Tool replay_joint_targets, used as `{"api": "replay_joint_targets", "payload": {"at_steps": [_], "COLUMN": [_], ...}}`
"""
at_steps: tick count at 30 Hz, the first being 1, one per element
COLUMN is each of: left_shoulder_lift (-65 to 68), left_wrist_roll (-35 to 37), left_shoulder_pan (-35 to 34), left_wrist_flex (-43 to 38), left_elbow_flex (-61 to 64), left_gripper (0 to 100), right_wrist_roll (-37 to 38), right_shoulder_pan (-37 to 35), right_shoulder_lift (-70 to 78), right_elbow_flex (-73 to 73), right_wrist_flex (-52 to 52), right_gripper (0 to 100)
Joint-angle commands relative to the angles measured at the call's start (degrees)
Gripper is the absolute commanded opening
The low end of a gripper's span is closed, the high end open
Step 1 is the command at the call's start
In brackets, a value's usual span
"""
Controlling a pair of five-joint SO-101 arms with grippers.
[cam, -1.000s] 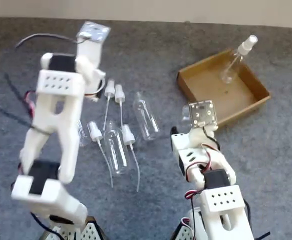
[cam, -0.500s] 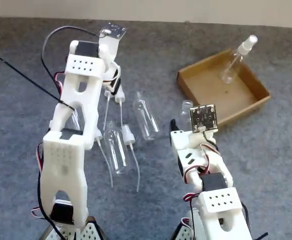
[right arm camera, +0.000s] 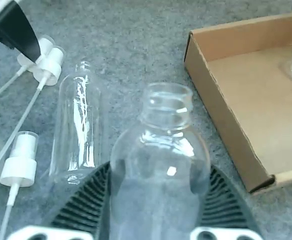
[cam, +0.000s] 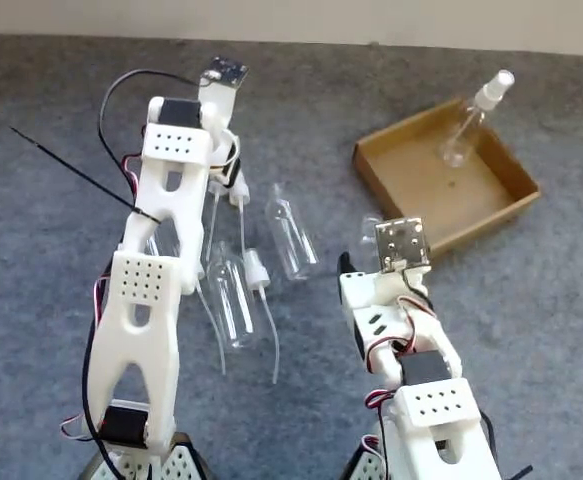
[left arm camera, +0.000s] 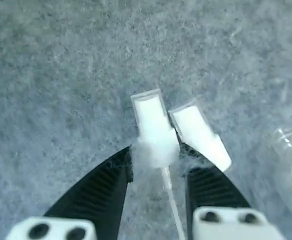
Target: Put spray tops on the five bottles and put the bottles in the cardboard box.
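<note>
Swung forward across the bench (cam: 51,100) within the last second, my left arm now stretches over the scattered parts, while the right arm has barely shifted. The left pincer (left arm camera: 156,151) is spread astride the collar of a spray top (left arm camera: 153,125) that lies on the bench. Both fingers sit close against it, though I cannot tell whether they press yet. A neighbouring spray top (left arm camera: 198,132) lies just beside the far finger, angled away. The right pincer (right arm camera: 159,171) pinches an uncapped bottle (right arm camera: 166,115) by its body, mouth open and pointing away from the wrist, near the cardboard box (cam: 371,170). One capped bottle (cam: 471,115) already leans in that box, and two loose bottles (cam: 291,235) lie between the arms. As I judge it, the step in hand is the pick of this top. I want to close on the wide collar, not on the thin dip tube running back between the fingers, and squarely enough that the neighbour is not dragged along. I then mean to lift straight up until the long tube clears the bench before turning toward the held bottle. The tube looks flexible and may sway, so I plan a slow approach, with the tube tip lined up on the mouth.
</note>
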Motion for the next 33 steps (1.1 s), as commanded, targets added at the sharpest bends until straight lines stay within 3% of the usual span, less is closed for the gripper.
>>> {"api": "replay_joint_targets", "payload": {"at_steps": [1, 14, 33], "left_shoulder_lift": [1.5, 4.4, 4.3], "left_wrist_roll": [-0.4, -0.5, -0.5], "left_shoulder_pan": [-0.9, -0.4, -0.5], "left_wrist_flex": [0.0, -5.3, -3.0], "left_elbow_flex": [-5.0, -4.8, -5.1], "left_gripper": [13, 13, 13], "right_wrist_roll": [0.4, 0.5, 0.5], "right_shoulder_pan": [0.7, 0.7, 0.7], "right_shoulder_lift": [-1.2, -1.2, -1.2], "right_elbow_flex": [-0.4, 0.0, 0.0], "right_wrist_flex": [-1.4, -1.4, -1.4], "right_gripper": [11.8, 11.8, 11.8]}}
